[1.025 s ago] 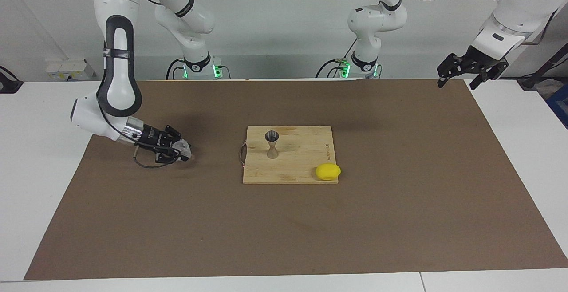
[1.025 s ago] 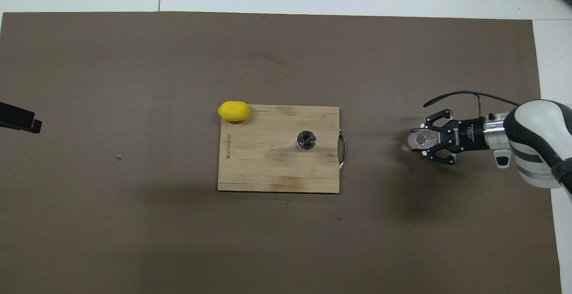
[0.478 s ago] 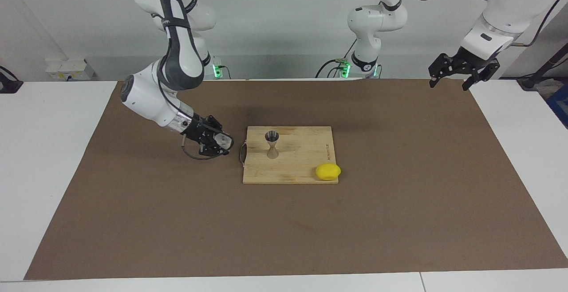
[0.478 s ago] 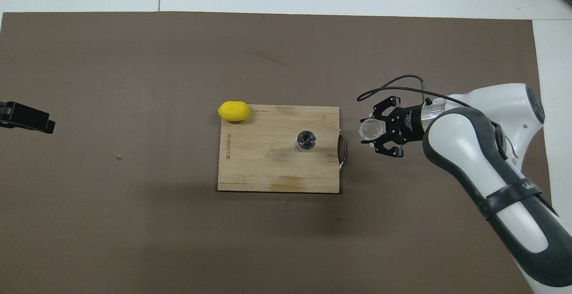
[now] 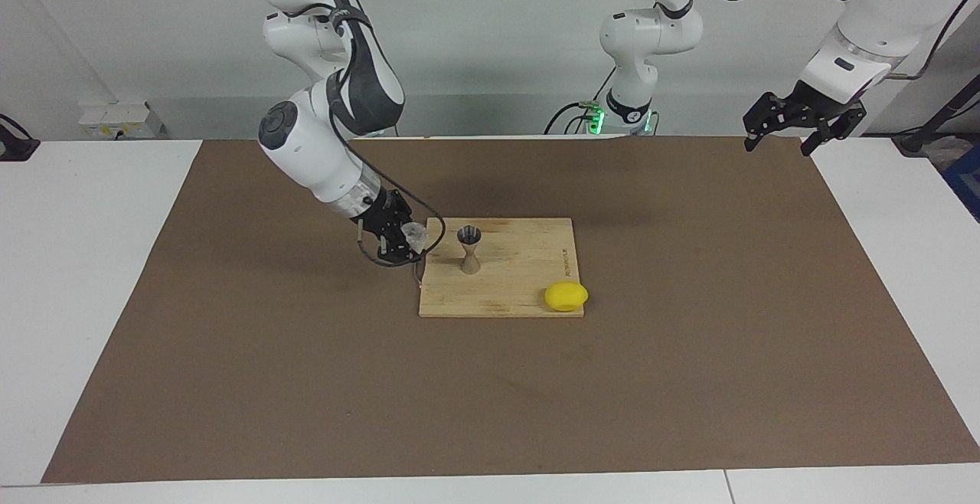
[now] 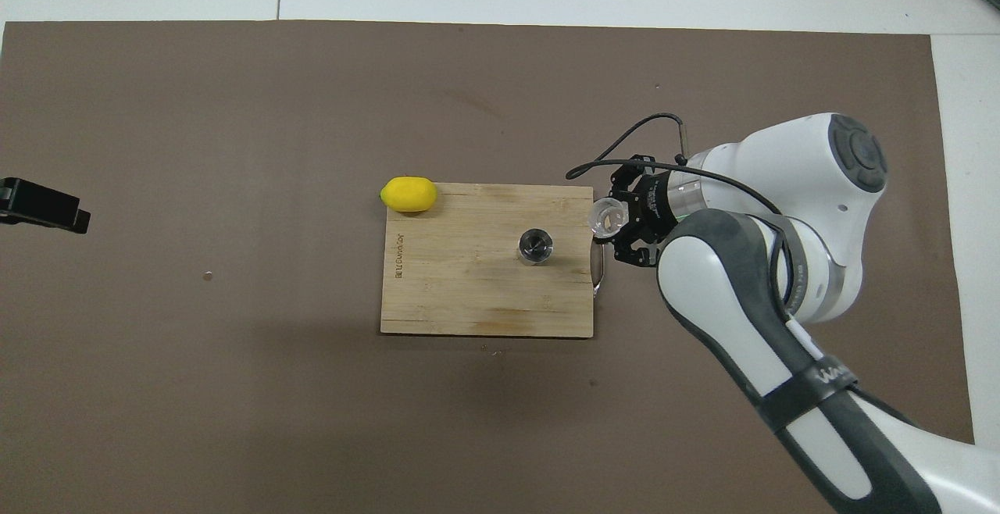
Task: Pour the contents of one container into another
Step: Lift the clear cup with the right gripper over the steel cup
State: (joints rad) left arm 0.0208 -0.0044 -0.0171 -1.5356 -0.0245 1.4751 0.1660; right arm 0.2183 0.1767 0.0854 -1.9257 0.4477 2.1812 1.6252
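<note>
The clear cup [image 5: 414, 235] is clamped in the right claw [image 5: 406, 242] and held over the handle edge of the cutting board [image 6: 469, 303], presumably so its mouth can be tipped toward the metal jigger [image 5: 468, 250]. The jigger is stood upright on the board, mouth up (ready to receive). A lemon [image 5: 566, 296] is set at the board's corner, well clear. The left claw [image 5: 800, 122], its fingers spread, is kept waiting above the brown mat [image 5: 689, 381] on the counter.

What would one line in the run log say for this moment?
right gripper: shut on clear cup, over cutting board handle end | jigger: upright on board, not poured into | left gripper: open, waiting
</note>
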